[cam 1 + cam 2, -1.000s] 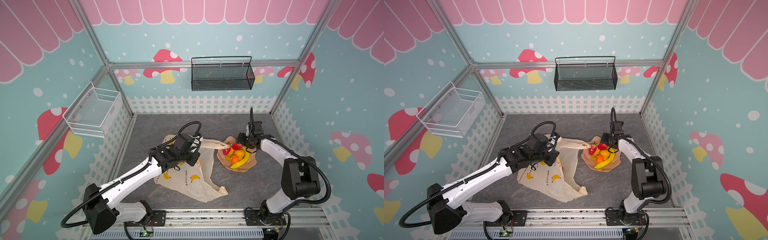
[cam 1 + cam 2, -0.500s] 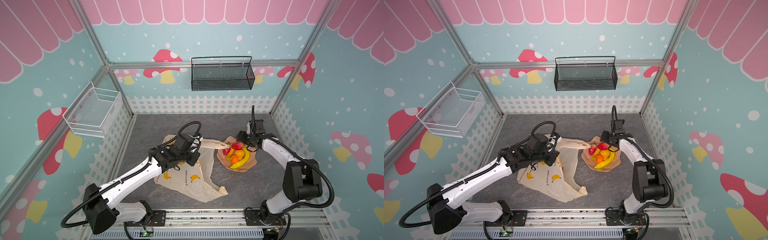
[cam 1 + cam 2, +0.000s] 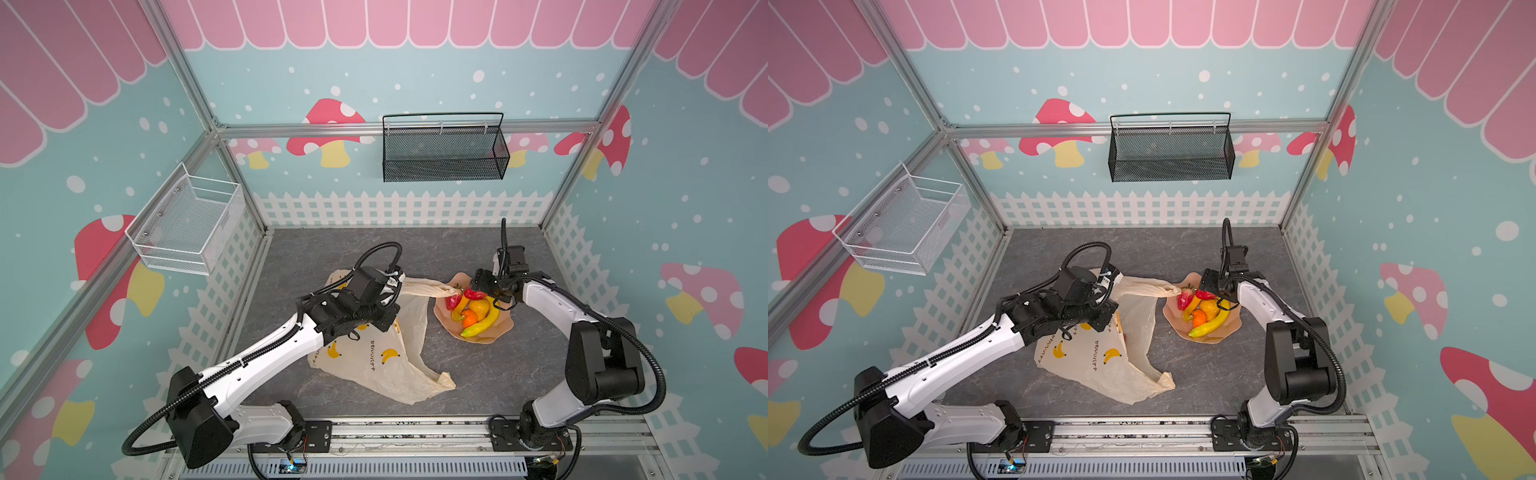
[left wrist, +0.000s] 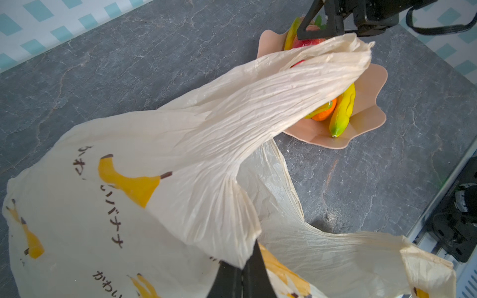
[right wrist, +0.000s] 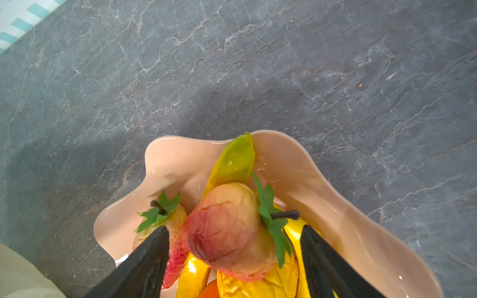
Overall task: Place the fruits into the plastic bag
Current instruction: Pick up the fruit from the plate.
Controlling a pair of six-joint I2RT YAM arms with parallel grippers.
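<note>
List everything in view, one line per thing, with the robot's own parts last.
plastic bag: one, cream with yellow banana prints, on the table left of the plate, one handle loop stretched toward the plate
strawberries: two, red, top of the pile on the plate
bananas: at least two, yellow, on the plate
tangerine: one, orange, on the plate
round fruit: one, yellow-orange, middle of the pile
plate: one, pink, wavy-edged, on the table
mesh basket: one, black, back wall
wire basket: one, white, left wall
table: one, grey
left tool: shut on the plastic bag
right tool: open, astride one of the strawberries
</note>
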